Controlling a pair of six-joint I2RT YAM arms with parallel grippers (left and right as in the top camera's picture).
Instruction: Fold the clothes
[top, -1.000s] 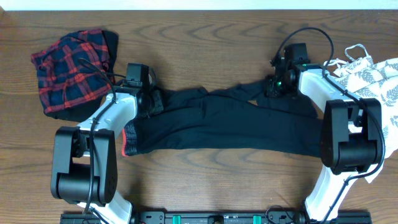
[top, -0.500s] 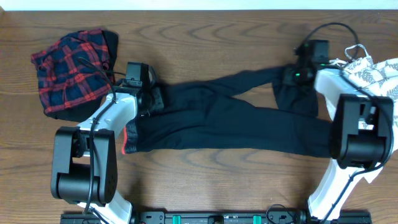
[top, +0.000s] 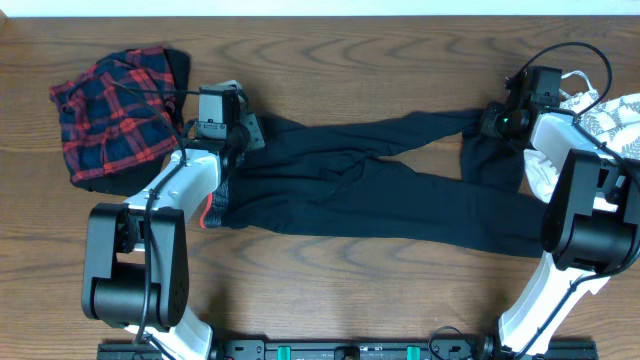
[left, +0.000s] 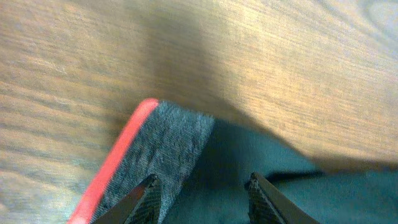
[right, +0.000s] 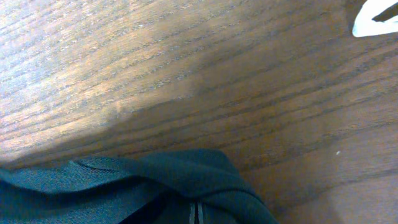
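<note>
Black leggings (top: 400, 195) now longer, flatter.

The right gripper (top: 492, 119) has moved farther right and farther back, pinching the black leggings (top: 400, 190). It has pulled one leg out long and straight. The left gripper (left: 202, 198) has moved back a little, and its fingers have spread apart over the waistband (left: 163, 146).

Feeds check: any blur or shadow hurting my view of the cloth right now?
Overhead: sharp and even, though the black leggings swallow fold detail. Left wrist: soft focus, blurred fingers, a broad shadow over the table beside the grey waistband. Right wrist: clear grain, shadow band above the leggings.
</note>
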